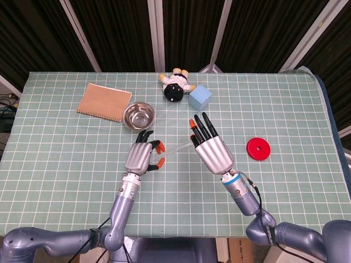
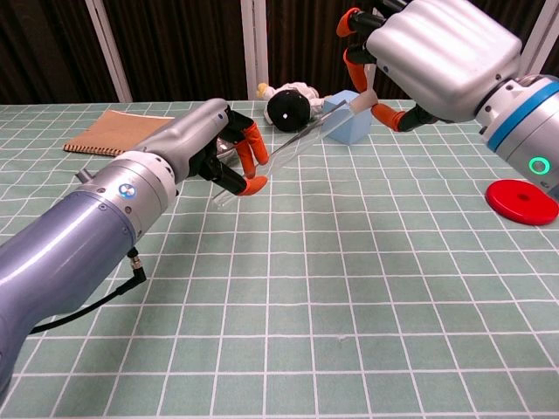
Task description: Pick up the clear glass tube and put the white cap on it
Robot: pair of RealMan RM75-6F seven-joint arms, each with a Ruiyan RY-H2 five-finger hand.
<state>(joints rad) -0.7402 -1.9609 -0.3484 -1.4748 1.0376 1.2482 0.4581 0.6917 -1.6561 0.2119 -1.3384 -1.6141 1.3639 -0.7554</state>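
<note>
My left hand (image 2: 229, 150) pinches the clear glass tube (image 2: 293, 148) above the bench, its long side pointing up toward the upper right, where my right hand (image 2: 419, 48) pinches the white cap (image 2: 364, 99) at its top end.

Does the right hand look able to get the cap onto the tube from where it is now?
Probably yes. The right hand holds the cap right at the upper end of the tube, which the left hand grips lower down, and nothing lies between them.
</note>
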